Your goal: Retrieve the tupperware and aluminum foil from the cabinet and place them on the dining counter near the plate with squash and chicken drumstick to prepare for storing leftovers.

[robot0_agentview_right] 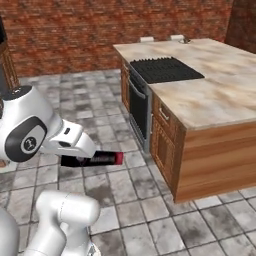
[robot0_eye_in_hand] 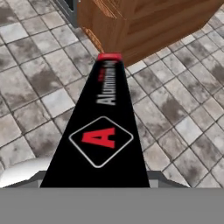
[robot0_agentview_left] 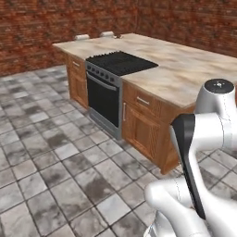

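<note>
Foil (robot0_eye_in_hand: 101, 131): one long black box, red "A" diamond and red far end; it runs straight out from between the fingers, lengthwise, above the floor.
Gripper (robot0_agentview_right: 75, 160): one; fingertips showing on both sides of the box in the hand view, and the box juts from the hand and hangs off the ground, so the fingers are clamped on its near end.
Counter (robot0_agentview_left: 185, 69): one island, marbled top, wood base; its corner lies just beyond the box's red tip.
Cooktop (robot0_agentview_left: 121, 62): one, black, set in the top, well past the fingers.
Oven (robot0_agentview_left: 102, 99): one, below the cooktop.
Floor (robot0_agentview_left: 51, 157): grey tiles beneath the fingers.
</note>
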Tool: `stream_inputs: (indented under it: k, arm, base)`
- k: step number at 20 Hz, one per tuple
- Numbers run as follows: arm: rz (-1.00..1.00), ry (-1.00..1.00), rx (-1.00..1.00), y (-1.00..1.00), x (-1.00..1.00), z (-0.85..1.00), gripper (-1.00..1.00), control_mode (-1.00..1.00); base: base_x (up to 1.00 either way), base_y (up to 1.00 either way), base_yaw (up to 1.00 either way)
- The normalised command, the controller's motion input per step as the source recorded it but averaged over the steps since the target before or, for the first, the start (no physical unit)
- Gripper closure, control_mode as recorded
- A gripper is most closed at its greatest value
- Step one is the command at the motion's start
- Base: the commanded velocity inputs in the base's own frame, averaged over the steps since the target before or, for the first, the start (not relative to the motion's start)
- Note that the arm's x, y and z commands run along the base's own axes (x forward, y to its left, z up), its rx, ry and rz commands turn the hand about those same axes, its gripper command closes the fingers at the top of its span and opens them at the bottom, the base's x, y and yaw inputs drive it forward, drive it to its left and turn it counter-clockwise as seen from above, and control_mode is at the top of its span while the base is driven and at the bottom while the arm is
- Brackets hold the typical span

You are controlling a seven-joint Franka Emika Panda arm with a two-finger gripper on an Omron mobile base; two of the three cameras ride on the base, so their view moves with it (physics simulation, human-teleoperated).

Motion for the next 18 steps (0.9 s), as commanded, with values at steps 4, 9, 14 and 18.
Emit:
stream_inputs:
  k: [4, 9, 14, 18]
  arm:
    - [0.0, 0.0, 0.0, 0.0, 0.0, 0.0, 1.0, 1.0]
    - [0.0, 0.0, 0.0, 0.0, 0.0, 0.0, 1.0, 1.0]
    - [0.0, 0.0, 0.0, 0.0, 0.0, 0.0, 1.0, 1.0]
    - [0.0, 0.0, 0.0, 0.0, 0.0, 0.0, 1.0, 1.0]
  base:
    - [1.0, 0.5, -0.03]
    - [1.0, 0.7, 0.03]
    - [1.0, 0.66, 0.14]
    - [1.0, 0.56, 0.23]
